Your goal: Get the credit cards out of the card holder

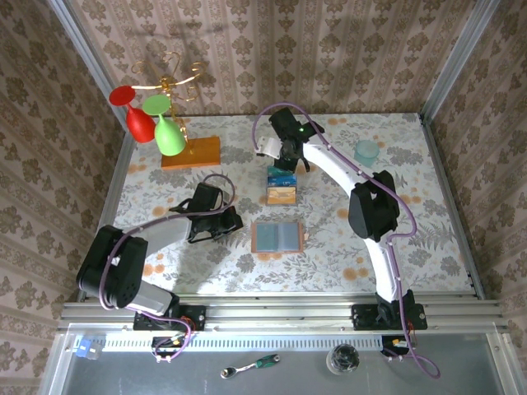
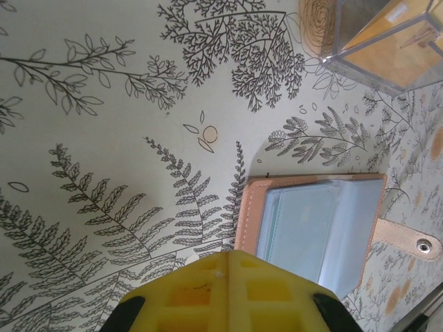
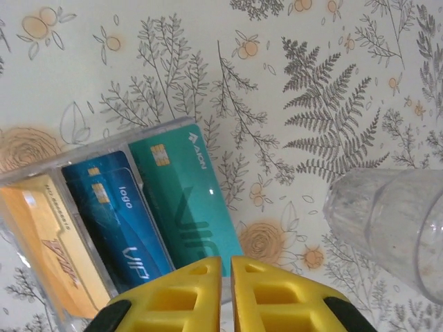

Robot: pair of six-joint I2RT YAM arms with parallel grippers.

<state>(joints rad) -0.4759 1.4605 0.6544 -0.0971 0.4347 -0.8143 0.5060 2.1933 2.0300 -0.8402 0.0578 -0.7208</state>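
My right gripper [image 3: 226,263] sits barely parted at bottom centre, teal card [image 3: 187,200] just above its tips; left gripper [image 2: 228,256] clenched, card holder [image 2: 315,232] just right.

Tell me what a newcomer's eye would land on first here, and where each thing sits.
A red glass and a green glass hanging from a gold stand at the far left catch the eye first. In the middle, an orange-tan card, a blue card and a teal card lie side by side in a clear box under the right gripper. Nearer the arms, the card holder lies open.
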